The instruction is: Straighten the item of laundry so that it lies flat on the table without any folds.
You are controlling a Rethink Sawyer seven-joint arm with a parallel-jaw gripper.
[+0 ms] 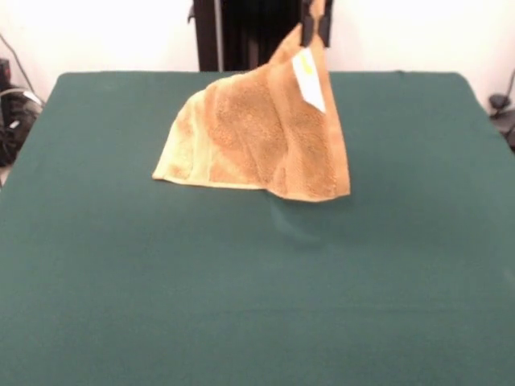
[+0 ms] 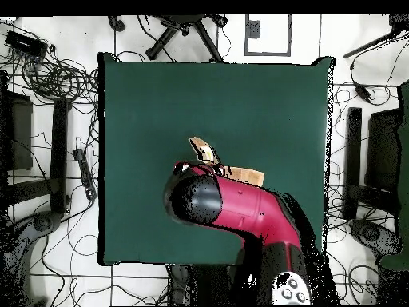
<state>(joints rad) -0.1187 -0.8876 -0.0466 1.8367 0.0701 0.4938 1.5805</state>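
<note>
The orange-tan towel (image 1: pixel 265 133) hangs like a tent from one raised corner at the far middle of the green table (image 1: pixel 241 305). Its white-and-yellow tag (image 1: pixel 308 76) shows near the top. The towel's lower left part rests on the table; its lower right corner hangs just above it, with a faint shadow below. My gripper (image 1: pixel 315 20) is at the picture's top edge, shut on the raised corner. In the overhead view the red arm (image 2: pixel 240 209) covers the gripper and most of the towel; only small pieces of towel (image 2: pixel 201 149) show on the table (image 2: pixel 240 96).
The black pedestal (image 1: pixel 249 32) stands behind the towel. Cables (image 2: pixel 56 80) and a chair base (image 2: pixel 188 28) lie on the floor round the table. Dark gear (image 1: pixel 12 112) sits off the table's left edge in the front view.
</note>
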